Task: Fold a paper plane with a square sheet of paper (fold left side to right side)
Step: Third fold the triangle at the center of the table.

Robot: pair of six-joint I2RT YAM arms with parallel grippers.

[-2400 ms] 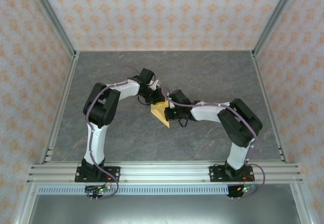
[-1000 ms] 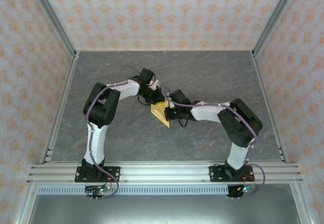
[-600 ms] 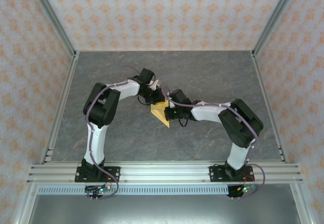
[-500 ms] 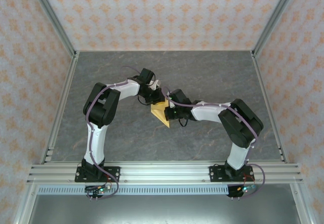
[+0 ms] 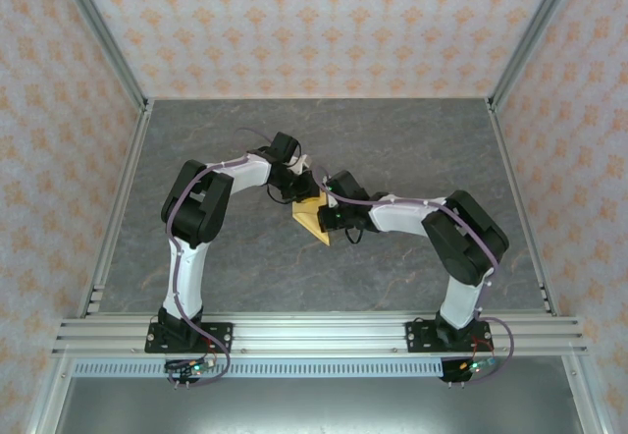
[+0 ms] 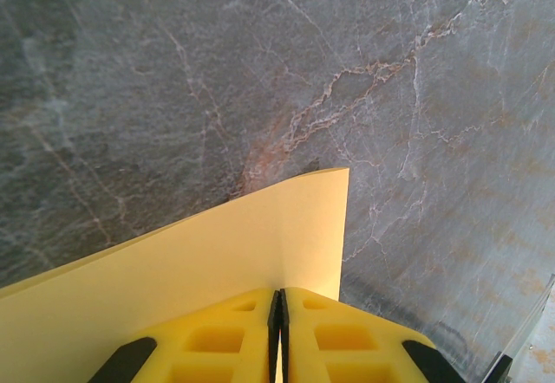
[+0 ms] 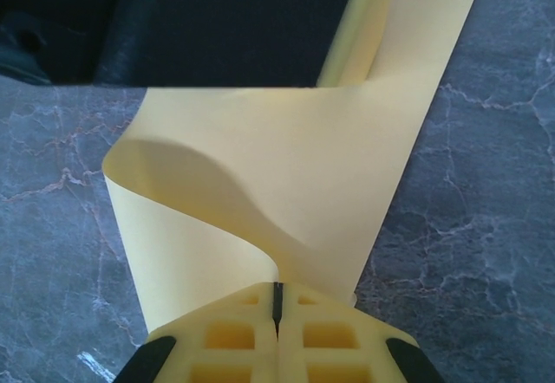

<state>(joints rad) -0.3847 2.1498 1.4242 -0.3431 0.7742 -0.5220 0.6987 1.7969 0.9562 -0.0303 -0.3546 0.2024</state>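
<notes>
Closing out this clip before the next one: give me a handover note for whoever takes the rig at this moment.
Left hand: shut on an edge of the yellow paper sheet.
Right hand: shut on another edge of it.
Paper: held between both hands over the middle of the grey table, bent in a loose curl.
Done: sheet gripped and bent over.
To do: lay the edges together, press the crease flat, then the remaining plane folds.
</notes>
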